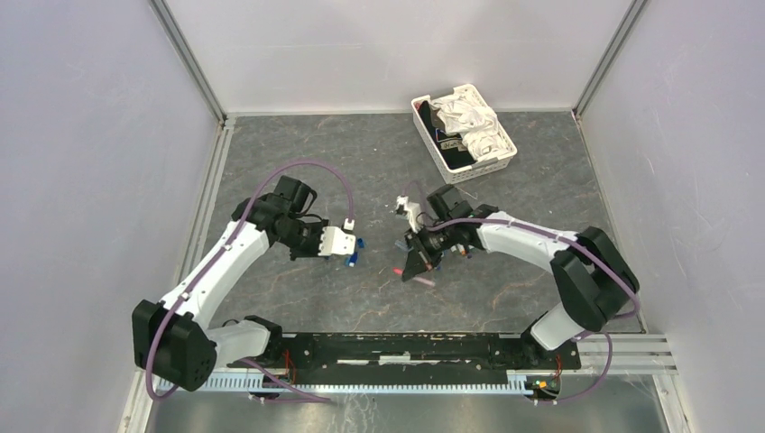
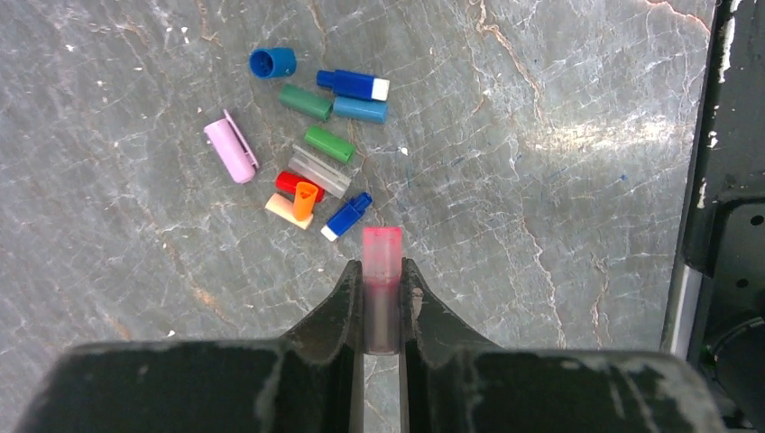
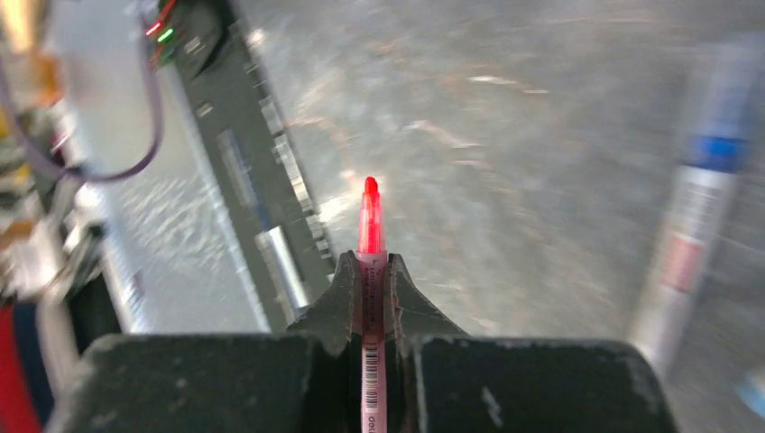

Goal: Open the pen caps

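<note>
Left wrist: your left gripper (image 2: 382, 275) clenches a pink cap (image 2: 382, 245), probably light and slippery; right gripper (image 3: 371, 275) clamps the stiff red-tipped pen (image 3: 370, 221); take such pens mid-barrel.

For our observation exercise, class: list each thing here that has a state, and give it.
left fingers: shut on the pink cap.
pink cap: off its pen, held.
right fingers: shut on the pink pen.
pink pen: uncapped, tip bare.
loose caps: lying clustered on the table.
basket: holding cloth.
</note>
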